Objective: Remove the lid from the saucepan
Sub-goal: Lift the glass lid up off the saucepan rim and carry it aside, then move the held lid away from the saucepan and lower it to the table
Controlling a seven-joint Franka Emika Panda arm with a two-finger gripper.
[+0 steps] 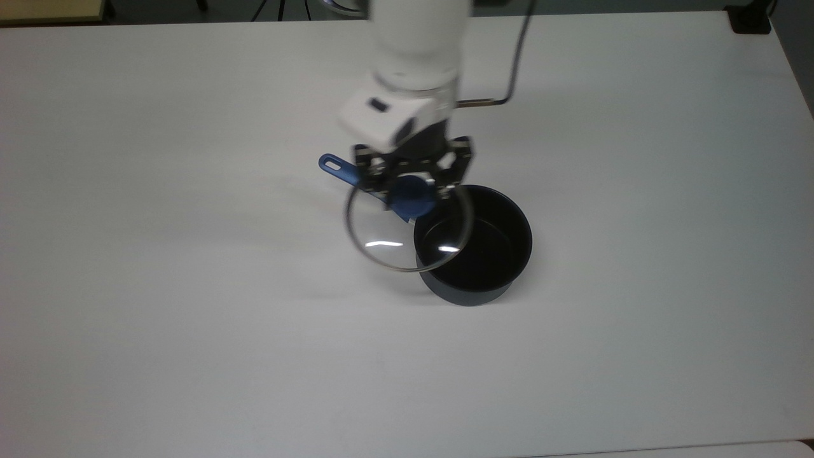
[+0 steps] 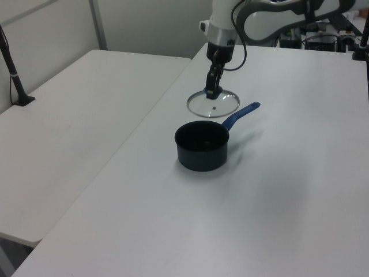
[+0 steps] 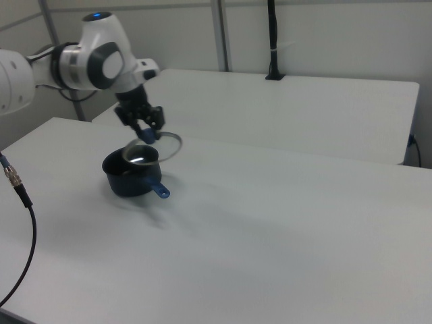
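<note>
Nearest you in the top view, the pan (image 1: 474, 254) sits open on the tabletop (image 1: 191, 350), dark bowl bare, its blue handle (image 2: 241, 115) running away toward the top view's upper left. Just beyond and above it hangs the lid (image 1: 407, 229), clear of the rim and level, overlapping the pan's edge on the top view's left; in the left view the lid (image 2: 213, 104) floats behind the pan with a gap between them. The tool (image 1: 413, 184) is clamped on the blue knob (image 1: 412, 194), fingers pinched in from either side, wrist pointing straight down. Judgement: the lift is done and you are in the carry-away. Keep the wrist vertical so the glass stays flat and does not swing on the knob. Travel sideways to bare tabletop well apart from the handle. Lower slowly until the metal rim sits flat, then let go. Risk: the knob is smooth, so a fast move could twist the lid in the grip.
</note>
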